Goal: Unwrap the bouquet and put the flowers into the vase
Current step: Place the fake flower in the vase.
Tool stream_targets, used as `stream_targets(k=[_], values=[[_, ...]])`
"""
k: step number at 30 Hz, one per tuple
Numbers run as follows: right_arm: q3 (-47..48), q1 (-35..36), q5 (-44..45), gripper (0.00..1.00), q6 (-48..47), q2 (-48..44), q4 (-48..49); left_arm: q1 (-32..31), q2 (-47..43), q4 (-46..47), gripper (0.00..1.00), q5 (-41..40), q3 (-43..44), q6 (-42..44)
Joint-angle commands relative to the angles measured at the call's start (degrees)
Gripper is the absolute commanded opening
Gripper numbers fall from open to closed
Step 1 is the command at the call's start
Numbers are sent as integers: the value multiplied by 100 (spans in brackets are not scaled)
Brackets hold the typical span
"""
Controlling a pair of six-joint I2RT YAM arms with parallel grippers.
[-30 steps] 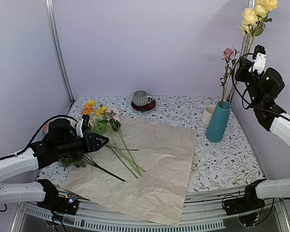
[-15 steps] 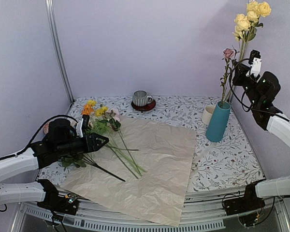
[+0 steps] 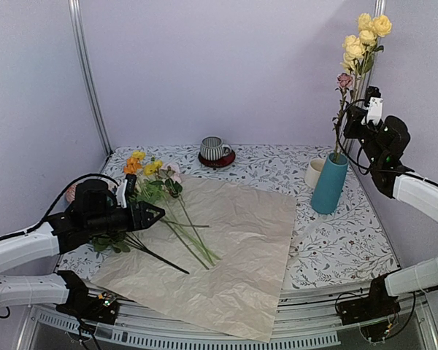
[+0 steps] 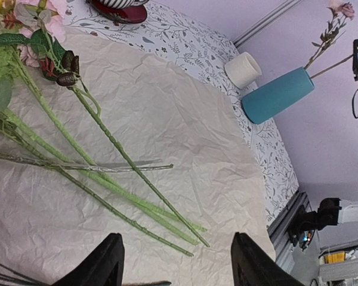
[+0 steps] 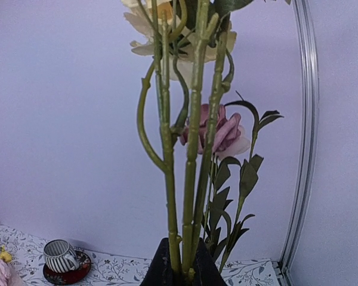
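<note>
1. The right pincer (image 3: 350, 122), at the upper right of the frame, is clamped tight on the stems of the yellow roses (image 3: 365, 36), which rise above it.
2. The teal vase (image 3: 329, 182) stands just below that pincer, with a pink rose (image 3: 344, 80) in it.
3. The left pincer (image 4: 176, 265) hangs partly open and empty over the loose flowers (image 4: 77, 155), which lie on the unfolded wrapping paper (image 4: 185, 131).

A crinkled peach paper sheet (image 3: 226, 255) lies across the middle of the floral-print bench (image 3: 343, 248). Green-stemmed artificial flowers (image 3: 171, 219) lie on its left part. At right rear stands the tall teal cylindrical vase (image 3: 329, 182), with a cream mug (image 3: 314, 173) just behind-left of it. A pink rose stem (image 3: 343, 82) stands in the vase, and yellow rose stems (image 3: 361, 44) rise above it. A striped grey cup (image 3: 214, 149) sits centre rear.
</note>
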Motion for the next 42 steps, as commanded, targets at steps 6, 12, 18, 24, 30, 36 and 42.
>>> stream_targets(k=[6,12,18,24,30,36,42], values=[[-731,-47,261,8,239,275,619,-68,63,38,64,-55,74,84],[-1097,-49,269,25,439,156,657,-67,85,38,63,-47,83,76],[-1278,-48,-4,67,658,-322,406,-65,64,38,63,-17,75,50],[-928,-46,72,77,854,-579,-740,-68,-4,16,64,-10,57,32],[-665,-43,51,81,1180,-777,-1877,-67,-110,2,64,-20,-4,16],[-540,-42,-182,82,1559,-1081,-2803,-63,-172,13,63,-10,-46,5],[-410,-42,-232,83,1838,-1444,-3622,-66,-133,84,64,32,-44,23]])
